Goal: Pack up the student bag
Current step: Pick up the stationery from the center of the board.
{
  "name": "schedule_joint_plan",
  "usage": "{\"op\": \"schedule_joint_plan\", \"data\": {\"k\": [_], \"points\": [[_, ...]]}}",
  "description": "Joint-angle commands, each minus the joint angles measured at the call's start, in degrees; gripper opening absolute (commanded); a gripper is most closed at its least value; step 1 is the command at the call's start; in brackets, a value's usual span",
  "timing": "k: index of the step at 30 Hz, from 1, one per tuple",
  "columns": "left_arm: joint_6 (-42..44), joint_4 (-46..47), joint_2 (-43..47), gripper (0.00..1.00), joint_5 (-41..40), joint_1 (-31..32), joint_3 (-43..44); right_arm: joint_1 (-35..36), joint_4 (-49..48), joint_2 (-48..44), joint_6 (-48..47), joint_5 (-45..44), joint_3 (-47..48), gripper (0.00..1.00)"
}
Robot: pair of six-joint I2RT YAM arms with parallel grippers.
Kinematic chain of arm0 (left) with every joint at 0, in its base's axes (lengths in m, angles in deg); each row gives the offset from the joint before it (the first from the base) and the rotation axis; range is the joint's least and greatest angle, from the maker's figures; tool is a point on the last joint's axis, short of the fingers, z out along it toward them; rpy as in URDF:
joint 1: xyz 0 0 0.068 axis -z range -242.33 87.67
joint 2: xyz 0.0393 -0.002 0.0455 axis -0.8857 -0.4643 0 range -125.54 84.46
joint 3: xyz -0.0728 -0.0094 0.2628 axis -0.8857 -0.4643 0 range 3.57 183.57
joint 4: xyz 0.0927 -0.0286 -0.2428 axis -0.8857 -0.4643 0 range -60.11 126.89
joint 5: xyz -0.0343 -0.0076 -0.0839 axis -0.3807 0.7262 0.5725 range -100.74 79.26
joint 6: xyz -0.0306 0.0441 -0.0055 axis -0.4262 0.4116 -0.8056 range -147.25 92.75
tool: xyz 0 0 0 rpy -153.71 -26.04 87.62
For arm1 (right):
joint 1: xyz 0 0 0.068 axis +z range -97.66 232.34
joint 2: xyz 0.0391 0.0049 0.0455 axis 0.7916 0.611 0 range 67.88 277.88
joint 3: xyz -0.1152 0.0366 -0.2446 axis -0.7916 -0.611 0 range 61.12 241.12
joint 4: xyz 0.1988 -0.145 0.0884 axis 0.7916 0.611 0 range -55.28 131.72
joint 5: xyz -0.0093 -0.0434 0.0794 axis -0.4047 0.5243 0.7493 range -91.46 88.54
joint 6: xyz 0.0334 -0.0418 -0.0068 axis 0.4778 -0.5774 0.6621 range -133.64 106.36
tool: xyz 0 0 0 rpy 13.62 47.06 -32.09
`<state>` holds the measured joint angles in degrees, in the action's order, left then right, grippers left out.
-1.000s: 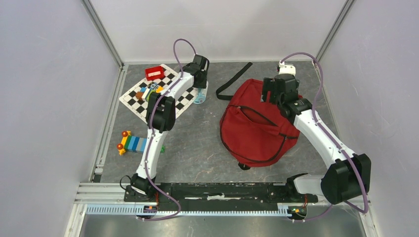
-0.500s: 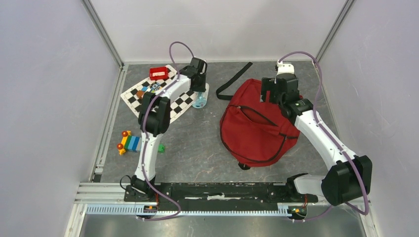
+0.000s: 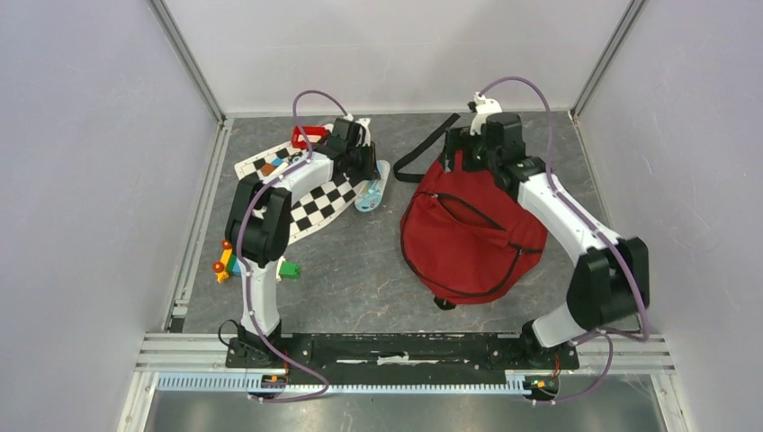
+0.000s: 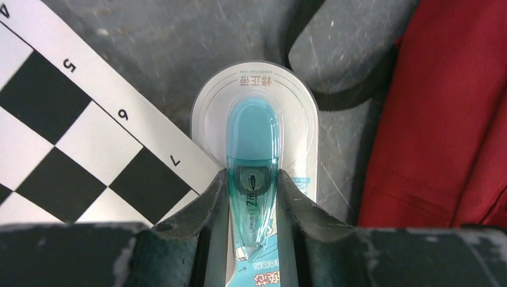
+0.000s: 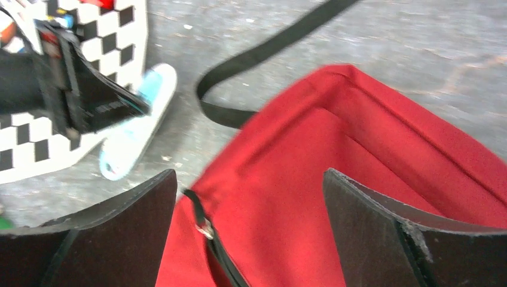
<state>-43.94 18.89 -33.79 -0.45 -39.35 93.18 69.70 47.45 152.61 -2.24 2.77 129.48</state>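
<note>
The student bag (image 3: 468,236) lies flat right of centre, dark red, its black zipper (image 5: 206,230) open along the front. A teal correction tape in a white blister pack (image 4: 254,134) is held a little above the grey floor just left of the bag, its middle between the jaws of my left gripper (image 4: 253,179), which is shut on it. From above, the pack (image 3: 373,191) pokes out from under that gripper (image 3: 360,169). My right gripper (image 5: 250,179) hangs open over the bag's upper left corner (image 5: 335,149), with only red fabric between its fingers.
A checkered mat (image 3: 315,205) lies left of the tape, with a small red box (image 3: 309,135) and small toys at its far end. Coloured blocks (image 3: 229,261) and a green block (image 3: 289,268) sit further left. A black strap (image 3: 423,148) trails from the bag's top.
My left gripper closed on the correction tape and rose, tipping the pack and shifting the mat. My right gripper moved left and back over the bag's top corner, staying open.
</note>
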Motion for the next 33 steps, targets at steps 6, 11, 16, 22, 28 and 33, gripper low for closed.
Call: {"op": "schedule_joint_plan", "data": {"k": [6, 11, 16, 22, 28, 33], "points": [[-3.78, 8.07, 5.83, 0.02, 6.09, -0.04, -6.62, 3.34, -6.02, 20.11, 19.49, 16.10, 15.72, 0.83], [-5.19, 10.59, 6.17, 0.02, 7.41, -0.42, -8.28, 4.08, -9.58, 28.17, 25.27, 18.28, 18.38, 0.76], [-5.41, 12.36, 6.58, 0.02, 7.93, -0.44, -9.11, 4.26, -11.88, 33.21, 27.06, 18.40, 19.68, 0.71], [-7.11, 14.23, 5.91, 0.02, 8.58, -0.53, -9.53, 4.40, -14.84, 39.60, 28.94, 21.69, 23.72, 0.60], [-7.41, 14.77, 6.61, 0.02, 8.01, -0.56, -10.15, 4.78, -15.46, 43.48, 30.12, 22.84, 26.85, 0.47], [-7.20, 14.40, 6.49, 0.02, 8.00, -0.62, -9.79, 5.22, -15.92, 44.51, 29.95, 24.51, 27.36, 0.41]]}}
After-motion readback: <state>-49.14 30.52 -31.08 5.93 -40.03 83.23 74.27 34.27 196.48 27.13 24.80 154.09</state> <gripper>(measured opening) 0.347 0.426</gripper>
